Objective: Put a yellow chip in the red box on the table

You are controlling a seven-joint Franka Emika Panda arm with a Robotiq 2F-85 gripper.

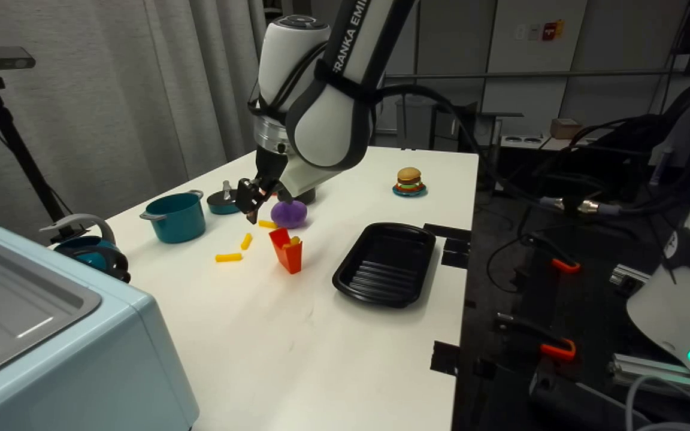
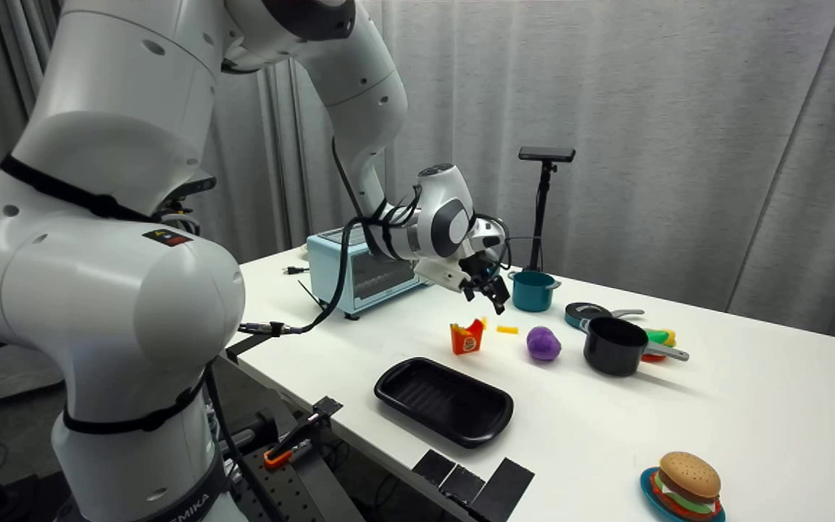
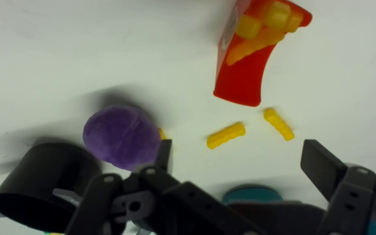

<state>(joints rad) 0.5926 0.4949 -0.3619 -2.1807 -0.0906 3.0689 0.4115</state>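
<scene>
The red box [image 1: 288,258] stands upright on the white table [image 1: 321,365] and also shows in an exterior view [image 2: 467,339]. In the wrist view the red box [image 3: 242,80] holds several yellow chips [image 3: 249,27]. Two loose yellow chips lie between it and the teal pot: a middle chip [image 3: 226,135] and a right chip [image 3: 279,124]. A third chip [image 3: 161,133] is mostly hidden by the purple vegetable and a finger. My gripper [image 3: 238,145] is open and empty, its fingers wide apart, above the table near the loose chips. In an exterior view the gripper [image 1: 251,200] is tilted.
A purple vegetable [image 3: 122,137] and a black pot [image 3: 44,182] are beside the left finger. The teal pot [image 1: 176,216] and a lidded pan [image 1: 222,202] stand behind. A black tray [image 2: 444,400], a toy burger [image 2: 686,482] and a light-blue toaster oven [image 1: 81,353] are on the table.
</scene>
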